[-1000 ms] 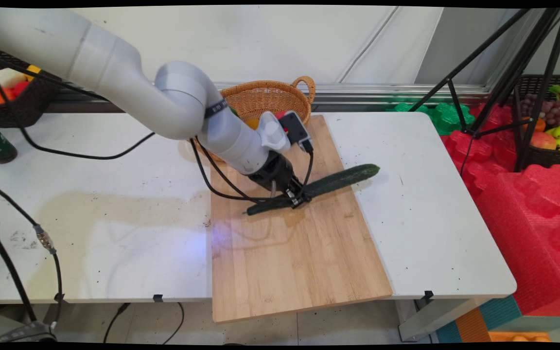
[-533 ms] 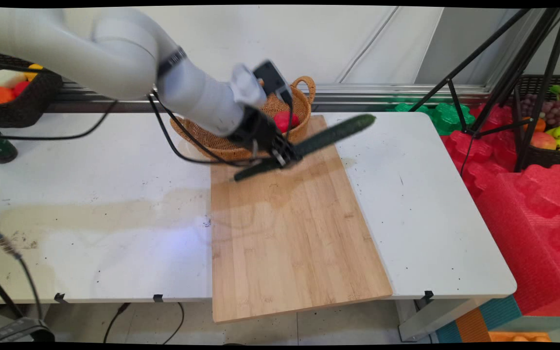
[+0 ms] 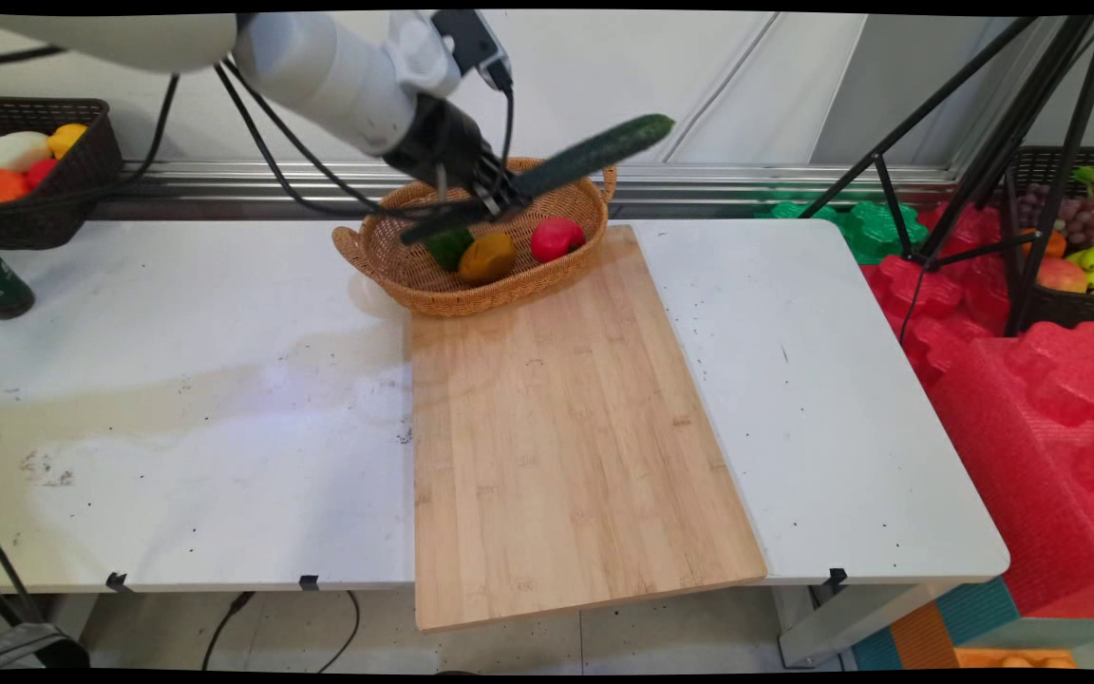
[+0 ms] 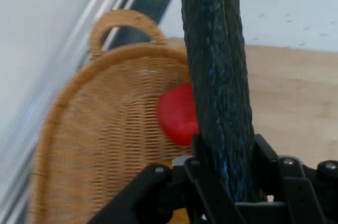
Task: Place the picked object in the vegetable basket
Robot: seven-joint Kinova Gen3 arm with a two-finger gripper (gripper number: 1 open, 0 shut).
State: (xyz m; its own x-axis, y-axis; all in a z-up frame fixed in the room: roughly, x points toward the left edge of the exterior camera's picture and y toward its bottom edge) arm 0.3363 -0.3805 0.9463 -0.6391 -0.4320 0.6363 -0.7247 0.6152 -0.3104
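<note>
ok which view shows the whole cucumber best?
Main view: the cucumber shows end to end, tilted, held in the claw above the basket. Hand view shows only a stretch of it.

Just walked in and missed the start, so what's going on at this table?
A white robot arm has a long dark green cucumber clamped in its black gripper, held in the air, tilted, above a wicker basket at the table's far side. In the basket lie a red fruit, a yellow-brown one and a green one. The wooden cutting board in front of the basket has nothing on it.
</note>
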